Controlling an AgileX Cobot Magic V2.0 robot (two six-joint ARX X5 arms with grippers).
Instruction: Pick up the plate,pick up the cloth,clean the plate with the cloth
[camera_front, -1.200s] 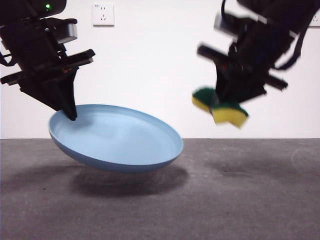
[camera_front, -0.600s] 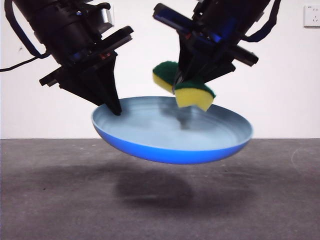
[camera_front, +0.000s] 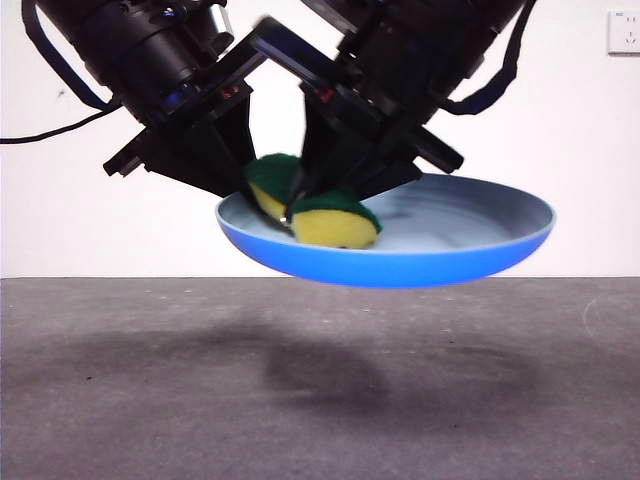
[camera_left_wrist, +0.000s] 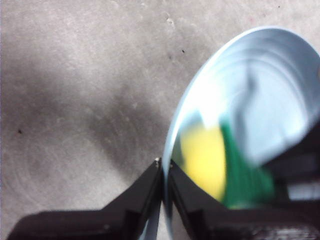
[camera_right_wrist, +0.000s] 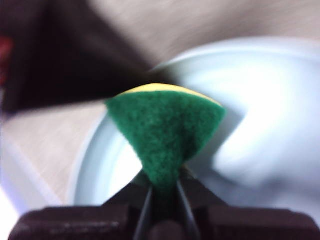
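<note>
The light-blue plate (camera_front: 430, 262) hangs in the air above the table, tilted slightly. My left gripper (camera_front: 236, 193) is shut on its left rim; the left wrist view shows the jaws pinching the rim (camera_left_wrist: 164, 169) of the plate (camera_left_wrist: 265, 95). My right gripper (camera_front: 300, 200) is shut on the cloth (camera_front: 330, 222), a folded yellow sponge with a green layer. It presses the cloth into the plate's left part, close to the left gripper. The right wrist view shows the cloth (camera_right_wrist: 167, 130) between the jaws of the right gripper (camera_right_wrist: 163, 195), over the plate (camera_right_wrist: 265, 95). The cloth shows blurred in the left wrist view (camera_left_wrist: 206, 160).
The grey table (camera_front: 320, 410) lies below, with the plate's shadow under it. A white wall stands behind, with a socket (camera_front: 624, 30) at the upper right.
The plate has been carried right and a little higher and levelled. The right gripper has brought the cloth left, from beside the plate into the plate's left part.
</note>
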